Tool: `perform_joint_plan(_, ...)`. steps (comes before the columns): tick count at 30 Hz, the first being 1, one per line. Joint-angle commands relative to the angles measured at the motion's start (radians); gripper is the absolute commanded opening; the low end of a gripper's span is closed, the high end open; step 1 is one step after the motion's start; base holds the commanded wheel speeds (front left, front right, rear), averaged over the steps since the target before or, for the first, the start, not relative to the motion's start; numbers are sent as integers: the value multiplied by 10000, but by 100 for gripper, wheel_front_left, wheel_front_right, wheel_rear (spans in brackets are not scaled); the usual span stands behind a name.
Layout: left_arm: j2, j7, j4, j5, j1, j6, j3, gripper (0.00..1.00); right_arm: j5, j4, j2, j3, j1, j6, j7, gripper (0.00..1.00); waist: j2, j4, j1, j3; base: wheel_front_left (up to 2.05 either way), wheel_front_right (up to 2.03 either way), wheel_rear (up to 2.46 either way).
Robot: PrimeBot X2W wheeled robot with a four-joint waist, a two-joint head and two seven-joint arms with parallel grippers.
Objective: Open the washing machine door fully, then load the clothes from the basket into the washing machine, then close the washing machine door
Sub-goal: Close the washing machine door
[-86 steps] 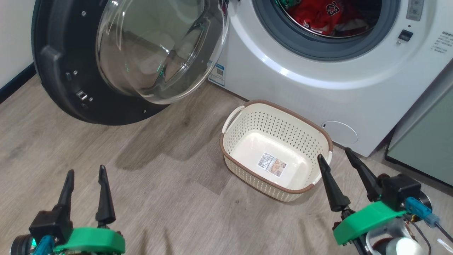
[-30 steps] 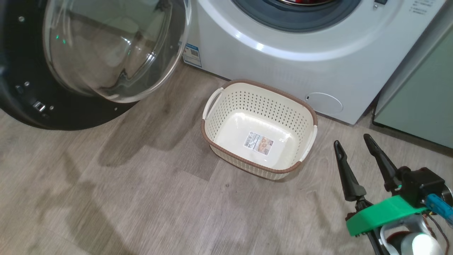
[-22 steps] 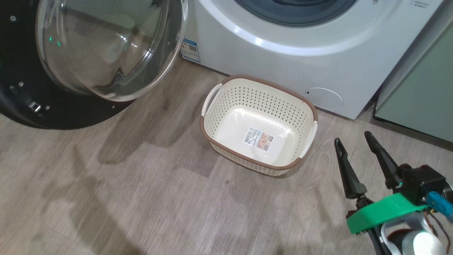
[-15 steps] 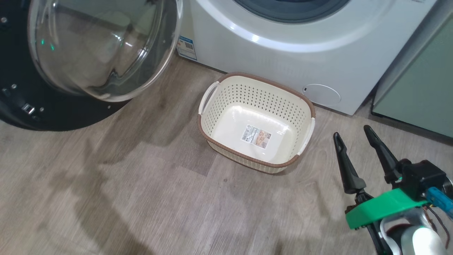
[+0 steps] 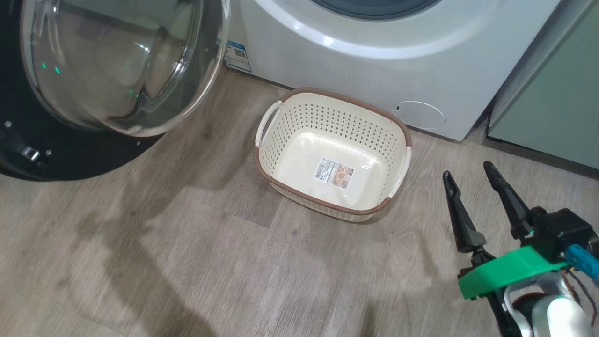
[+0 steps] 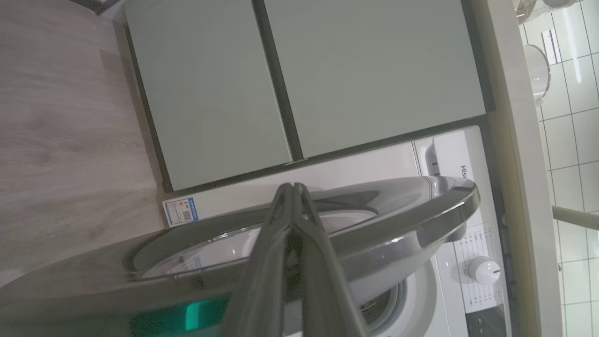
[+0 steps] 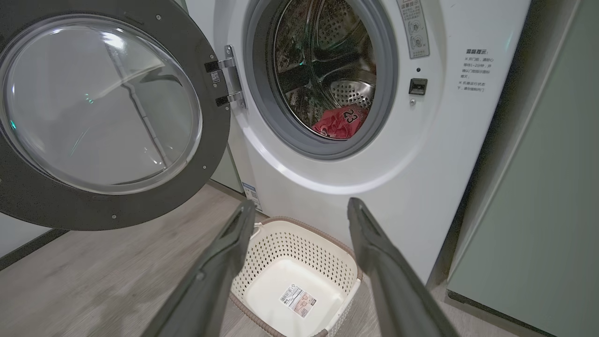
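The washing machine door [image 5: 70, 140] stands swung open at the upper left, its glass bowl facing out. The white washing machine [image 5: 355, 65] fills the top. Red clothes [image 7: 339, 124] lie inside the steel drum. The cream basket [image 5: 281, 145] sits on the floor before the machine, with just a label on its floor. My right gripper [image 5: 468, 171] is open at the lower right, just right of the basket, and its spread fingers [image 7: 224, 252] frame the basket [image 7: 327, 262]. My left gripper [image 6: 292, 187] is shut and empty, its tips lying across the door's rim [image 6: 421, 210]; contact is unclear.
Pale green cabinets [image 5: 552, 103] stand right of the machine. Wood-look floor [image 5: 187, 262] stretches left of and in front of the basket. The open door overhangs the floor at the left. A control knob [image 6: 482, 270] sits on the machine's panel.
The head camera has swung down and right, so the drum opening has slid off the top. Basket and door stay put. My right gripper stays open in the same corner.
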Motion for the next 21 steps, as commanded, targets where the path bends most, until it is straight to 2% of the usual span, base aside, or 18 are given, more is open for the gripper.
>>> perform_joint_plan(1,475,276,-464,-170,43,-89,45,0,-61,-373,-91,204,-394,0,8,100,0,7,0,0,0,0,0)
perform_joint_plan(7,280,1428,-1352,-717,661,-92,-22,0,-18,-297,-91,181,-412,0,-71,100,0,39,0,-82,0,0,0)
perform_joint_plan(13,2,2108,-2086,-1220,1230,-92,73,0,21,-198,-91,262,-426,0,-140,100,0,1,0,-179,0,0,0)
perform_joint_plan(21,-377,3115,-3365,-1673,2347,-93,-2,0,188,-24,-91,328,-394,0,-358,100,0,-367,0,-354,0,0,0)
